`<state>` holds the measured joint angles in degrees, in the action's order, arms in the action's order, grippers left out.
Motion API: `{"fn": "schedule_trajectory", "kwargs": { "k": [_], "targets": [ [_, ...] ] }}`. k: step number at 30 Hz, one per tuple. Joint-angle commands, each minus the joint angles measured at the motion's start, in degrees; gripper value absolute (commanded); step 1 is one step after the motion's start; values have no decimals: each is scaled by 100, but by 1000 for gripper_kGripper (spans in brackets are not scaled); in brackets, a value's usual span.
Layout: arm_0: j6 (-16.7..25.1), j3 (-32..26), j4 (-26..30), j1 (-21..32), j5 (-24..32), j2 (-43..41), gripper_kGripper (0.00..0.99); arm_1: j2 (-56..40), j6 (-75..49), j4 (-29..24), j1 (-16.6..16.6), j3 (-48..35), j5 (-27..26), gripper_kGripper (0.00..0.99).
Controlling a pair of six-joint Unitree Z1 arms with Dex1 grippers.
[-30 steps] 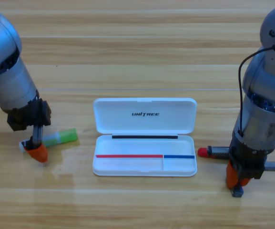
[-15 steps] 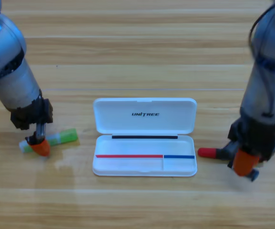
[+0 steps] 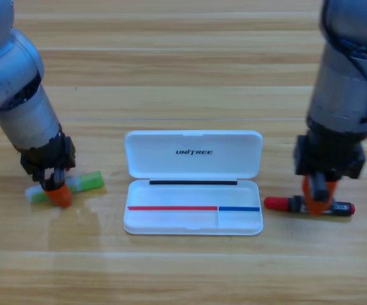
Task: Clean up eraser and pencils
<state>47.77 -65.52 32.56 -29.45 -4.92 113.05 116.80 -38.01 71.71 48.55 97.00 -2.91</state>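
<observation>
Wooden table (image 3: pixel 183 76), open white case (image 3: pixel 193 182) mid-table, left gripper (image 3: pixel 57 192) over green pencil (image 3: pixel 81 184), right gripper (image 3: pixel 318 200) over red-capped pencil (image 3: pixel 307 205), grips of both can't be told.

The light green pencil (image 3: pixel 75 186) lies flat at the left; the red-capped black pencil (image 3: pixel 285 204) lies flat at the right.

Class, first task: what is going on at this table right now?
Two robot arms are tidying stationery beside an open white Unitree case, whose tray holds none of it yet. The left gripper is down on the light green pencil, left of the case. The right gripper is raised above the red-capped black pencil, right of the case. Both pencils lie flat on the wooden table. No eraser can be seen.
</observation>
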Motion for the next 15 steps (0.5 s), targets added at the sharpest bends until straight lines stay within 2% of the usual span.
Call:
{"fn": "schedule_trajectory", "kwargs": {
  "k": [1, 7, 8, 15],
  "targets": [
    [171, 30, -39, 97, -9, 384, 508, 783, -110, 63, 129, 574, -105, 0],
    [250, -5, -39, 97, 0, 341, 49, 1196, -128, 63, 155, 1075, -131, 0],
    [250, -13, -39, 97, -18, 323, 0, 1267, -128, 63, 155, 1146, -131, 0],
    [223, -5, 31, 97, -237, 191, 0, 1592, -119, 63, 287, 1515, -149, 0]
  ]
}}
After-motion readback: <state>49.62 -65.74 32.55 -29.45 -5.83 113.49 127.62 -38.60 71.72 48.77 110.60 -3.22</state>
